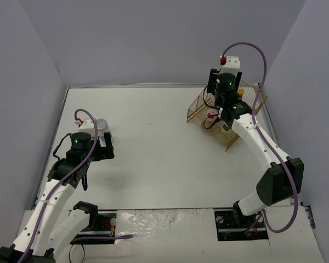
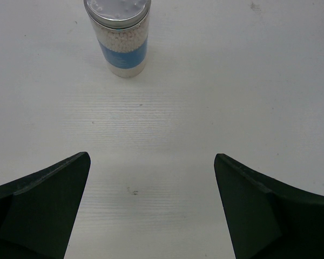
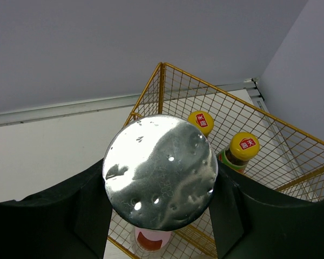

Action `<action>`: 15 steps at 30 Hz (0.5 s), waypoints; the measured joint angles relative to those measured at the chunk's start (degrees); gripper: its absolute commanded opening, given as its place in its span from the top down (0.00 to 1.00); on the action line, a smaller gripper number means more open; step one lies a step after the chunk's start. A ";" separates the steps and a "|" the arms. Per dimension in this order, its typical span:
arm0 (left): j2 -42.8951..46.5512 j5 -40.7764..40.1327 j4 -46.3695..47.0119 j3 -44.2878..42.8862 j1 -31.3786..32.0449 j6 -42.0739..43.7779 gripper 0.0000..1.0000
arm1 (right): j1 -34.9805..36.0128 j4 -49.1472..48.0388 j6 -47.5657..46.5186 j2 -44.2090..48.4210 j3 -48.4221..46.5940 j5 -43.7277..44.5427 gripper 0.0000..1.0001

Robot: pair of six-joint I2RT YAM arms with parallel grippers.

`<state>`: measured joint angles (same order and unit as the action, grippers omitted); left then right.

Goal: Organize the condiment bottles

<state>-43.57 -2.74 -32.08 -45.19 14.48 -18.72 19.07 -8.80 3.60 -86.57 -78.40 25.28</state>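
A silver-lidded white jar with a blue label (image 2: pixel 119 40) stands upright on the table ahead of my left gripper (image 2: pixel 151 178), which is open and empty; the jar lies a little beyond its fingertips. From above, this jar (image 1: pixel 101 126) is just past the left gripper (image 1: pixel 104 143). My right gripper (image 3: pixel 159 216) is shut on the other silver-lidded jar (image 3: pixel 159 171) and holds it over the yellow wire basket (image 3: pixel 162 73). Two yellow-capped sauce bottles (image 3: pixel 201 122) (image 3: pixel 244 147) and a pink-lidded shaker (image 3: pixel 153 242) stand in the basket. I see a green-lidded shaker there too.
The basket (image 1: pixel 251 112) sits at the table's far right, near the right wall, with the right gripper (image 1: pixel 226 101) above it. Grey walls close in the back and both sides. The arm bases stand at the near edge.
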 measured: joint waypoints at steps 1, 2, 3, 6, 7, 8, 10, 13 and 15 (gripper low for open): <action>0.02 0.00 0.00 0.00 0.00 0.00 0.03 | -0.40 -0.24 0.33 -0.19 0.09 0.06 0.87; 0.08 0.02 0.00 0.00 0.00 0.00 0.03 | -0.73 -0.40 0.73 -0.44 0.17 0.08 0.87; 0.12 0.02 0.00 0.00 0.00 0.00 0.03 | -1.07 -0.48 1.07 -0.81 0.20 0.05 0.87; 0.29 0.08 0.00 0.00 0.00 -0.01 0.03 | -2.14 -1.12 1.86 -2.13 0.57 0.04 0.87; 0.32 0.12 0.00 0.00 0.00 -0.01 0.03 | -2.46 -1.16 2.10 -2.58 0.75 0.03 0.87; 0.35 0.17 0.00 0.00 0.00 -0.02 0.03 | -2.79 -1.20 2.35 -3.03 0.93 0.02 0.87; 0.37 0.21 0.00 0.00 0.00 -0.02 0.03 | -3.59 -1.32 2.75 -3.82 1.62 -0.06 0.87; 0.39 0.22 0.00 0.00 0.00 -0.02 0.03 | -4.48 -2.01 3.26 -5.29 2.73 -0.28 0.85; 0.48 0.22 0.02 0.00 0.00 -0.04 0.03 | -4.74 -2.35 3.70 -6.68 3.15 -0.67 0.82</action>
<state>-43.09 -2.52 -32.06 -45.19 14.48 -18.76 14.34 -11.15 7.30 -93.24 -75.25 24.60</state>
